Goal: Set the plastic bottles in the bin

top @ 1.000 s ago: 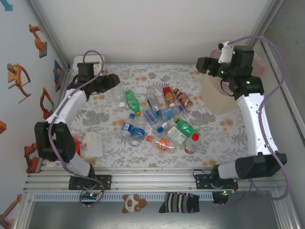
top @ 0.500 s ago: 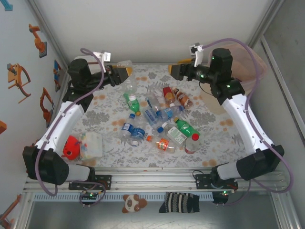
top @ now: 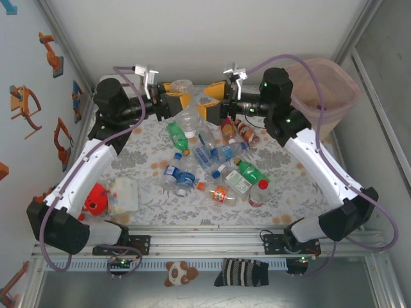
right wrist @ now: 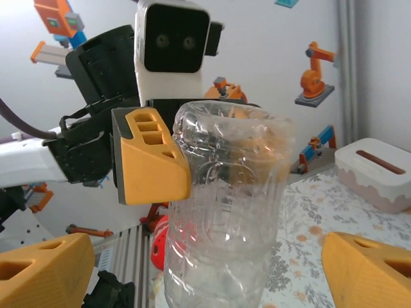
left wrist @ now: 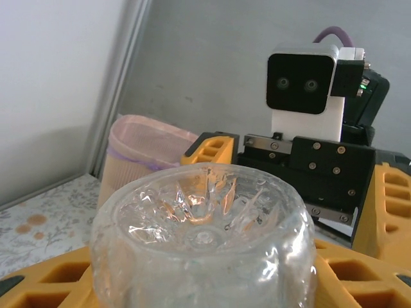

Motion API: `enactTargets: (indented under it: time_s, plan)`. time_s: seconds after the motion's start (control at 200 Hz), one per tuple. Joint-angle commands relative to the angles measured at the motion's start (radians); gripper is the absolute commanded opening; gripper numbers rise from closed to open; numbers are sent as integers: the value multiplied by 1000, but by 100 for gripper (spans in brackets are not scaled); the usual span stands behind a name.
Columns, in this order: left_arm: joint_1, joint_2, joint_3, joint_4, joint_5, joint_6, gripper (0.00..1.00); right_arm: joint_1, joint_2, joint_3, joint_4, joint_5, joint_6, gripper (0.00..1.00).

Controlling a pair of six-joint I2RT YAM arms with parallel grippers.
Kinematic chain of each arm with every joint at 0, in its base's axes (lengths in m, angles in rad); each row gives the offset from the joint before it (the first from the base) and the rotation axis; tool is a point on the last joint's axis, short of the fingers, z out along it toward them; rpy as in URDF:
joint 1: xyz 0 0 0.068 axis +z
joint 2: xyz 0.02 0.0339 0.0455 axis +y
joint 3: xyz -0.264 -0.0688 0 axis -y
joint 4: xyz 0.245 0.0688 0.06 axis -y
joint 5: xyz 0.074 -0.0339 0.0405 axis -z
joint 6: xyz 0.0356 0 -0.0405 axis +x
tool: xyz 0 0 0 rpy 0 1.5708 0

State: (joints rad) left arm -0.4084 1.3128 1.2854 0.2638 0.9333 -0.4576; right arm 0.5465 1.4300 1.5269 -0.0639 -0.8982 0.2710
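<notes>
clear, thin-walled plastic: one empty-looking bottle (top: 182,86), clamped across its body in the left gripper (top: 173,102) and held up over the far middle of the table (top: 128,154), moulded base toward the left wrist camera. flanked by the right gripper (top: 210,97), jaws spread wide to either side, not touching it and gripping nothing. looks like a mid-air hand-over, with the bin (top: 334,83) in the far right corner, well apart from the bottle and on the right arm's side. likely to handle light and springy: stiff at base and shoulder, soft and easily dented through the middle, smooth enough to slip. best taken on the bare stretch of body clear of the left fingers (right wrist: 151,157), squarely across, closing gently and fully before any release from the left. elsewhere, a loose heap of other bottles (top: 215,160) lying mid-table, not yet binned.
</notes>
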Motion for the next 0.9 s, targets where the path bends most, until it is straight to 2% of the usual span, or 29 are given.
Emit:
enactTargets:
  time_s: [0.0,0.396,0.891]
  plan:
    - [-15,-33,41,53,31,16,47,22,15,35,-11,-8,-77,91]
    - [-53,-26,71,58,44,34,48,66,83,73,11,-69,-48,89]
    - [-61,-26,83,40,44,65,50,72,114,97,82,-112,63,72]
